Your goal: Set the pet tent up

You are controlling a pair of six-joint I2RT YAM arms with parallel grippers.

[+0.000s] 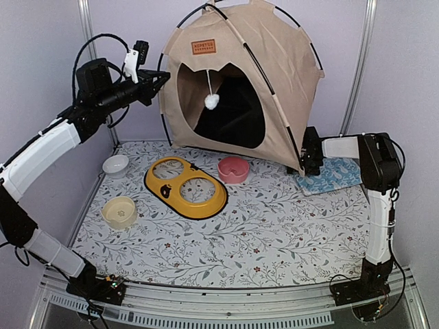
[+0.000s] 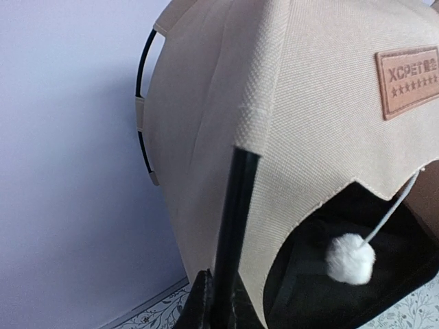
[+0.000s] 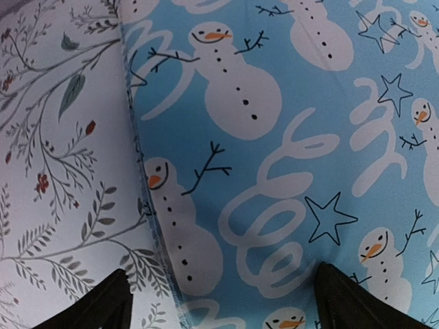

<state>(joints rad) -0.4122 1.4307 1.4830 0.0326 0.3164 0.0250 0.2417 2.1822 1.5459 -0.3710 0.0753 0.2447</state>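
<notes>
I have the pet tent (image 1: pixel 274 75) lifted and tilted over the far edge of the floral mat (image 1: pixel 274 233), with its door facing me. The blue cushion (image 1: pixel 336 175) lies at the mat's right edge, just beside the tent's right front corner, likely waiting to go inside. My right gripper (image 3: pixel 223 305) hovers over it, jaws wide apart and empty. My left gripper (image 2: pixel 219 308) is clamped on the black pole (image 2: pixel 240 205) at the door's left edge, I judge to steady the frame. The white pom-pom (image 2: pixel 350 258) hangs free in the doorway.
</notes>
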